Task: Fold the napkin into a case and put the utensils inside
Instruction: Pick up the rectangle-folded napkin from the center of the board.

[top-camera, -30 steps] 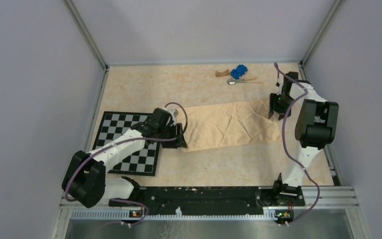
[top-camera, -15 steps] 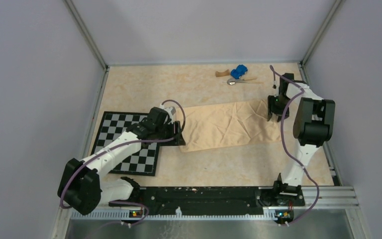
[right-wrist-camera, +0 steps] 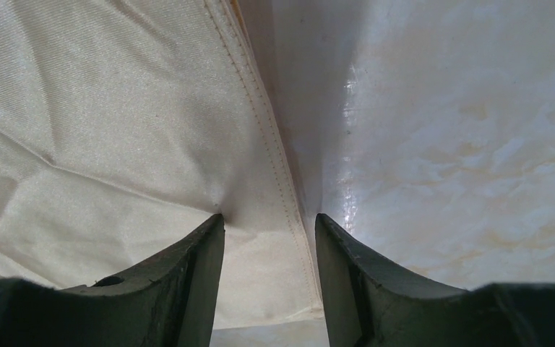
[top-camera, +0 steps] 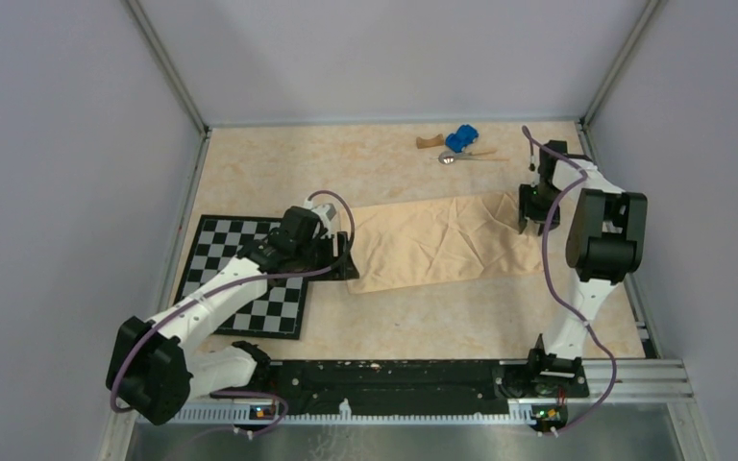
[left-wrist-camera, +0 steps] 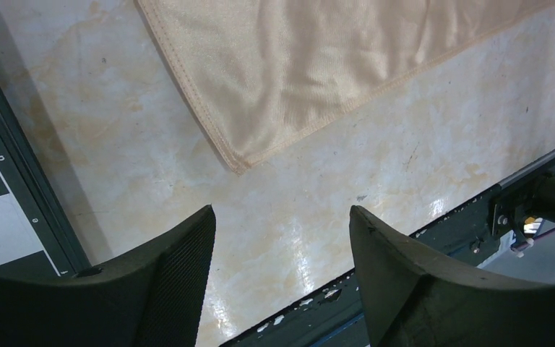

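The peach-orange napkin (top-camera: pixel 442 240) lies as a creased, folded band across the table's middle. My left gripper (top-camera: pixel 344 261) hovers just off the band's near-left corner. In the left wrist view the left gripper (left-wrist-camera: pixel 282 217) is open over bare table, and the napkin (left-wrist-camera: pixel 296 65) has its corner just beyond the fingertips. My right gripper (top-camera: pixel 529 221) is low at the band's right end. In the right wrist view the right gripper (right-wrist-camera: pixel 269 217) is open and straddles the napkin's (right-wrist-camera: pixel 115 108) stitched hem. One fingertip (right-wrist-camera: pixel 213 228) presses the cloth. A silver spoon (top-camera: pixel 454 157) lies at the back.
A blue toy car (top-camera: pixel 461 138) and a brown wooden block (top-camera: pixel 429 142) sit beside the spoon. The checkerboard mat (top-camera: pixel 221 252) lies at the left, partly under my left arm. The black base rail (top-camera: pixel 394 375) runs along the near edge.
The left gripper has risen a little above the napkin's corner and its jaws have spread wider. The right gripper has barely moved and stays at the right hem.
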`<state>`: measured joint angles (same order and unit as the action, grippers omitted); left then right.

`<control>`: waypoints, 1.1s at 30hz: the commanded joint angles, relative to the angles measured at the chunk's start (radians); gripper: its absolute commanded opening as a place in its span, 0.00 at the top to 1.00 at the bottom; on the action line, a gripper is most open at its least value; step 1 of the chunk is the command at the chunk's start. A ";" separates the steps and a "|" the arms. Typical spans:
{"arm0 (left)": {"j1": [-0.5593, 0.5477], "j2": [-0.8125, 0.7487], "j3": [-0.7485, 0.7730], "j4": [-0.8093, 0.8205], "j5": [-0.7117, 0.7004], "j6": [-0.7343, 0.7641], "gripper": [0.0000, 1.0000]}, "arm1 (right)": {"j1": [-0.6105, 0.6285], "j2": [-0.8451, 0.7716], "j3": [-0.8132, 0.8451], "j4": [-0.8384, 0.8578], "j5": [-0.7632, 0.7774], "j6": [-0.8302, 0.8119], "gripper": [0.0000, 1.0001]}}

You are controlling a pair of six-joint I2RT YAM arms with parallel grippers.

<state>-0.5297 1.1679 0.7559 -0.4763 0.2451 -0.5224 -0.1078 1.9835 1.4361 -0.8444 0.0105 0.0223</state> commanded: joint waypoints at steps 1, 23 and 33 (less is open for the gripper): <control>0.005 -0.046 0.028 0.004 -0.012 0.007 0.25 | -0.003 -0.011 -0.025 0.032 0.033 0.007 0.51; 0.014 -0.077 0.040 -0.020 -0.026 0.004 0.25 | -0.017 0.002 -0.091 0.104 0.288 -0.077 1.00; 0.015 -0.095 0.030 -0.028 -0.032 0.000 0.25 | -0.029 -0.127 -0.093 0.114 0.312 -0.069 1.00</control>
<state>-0.5198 1.1057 0.7582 -0.5022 0.2260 -0.5243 -0.1795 1.9453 1.3502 -0.7429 0.2840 -0.0437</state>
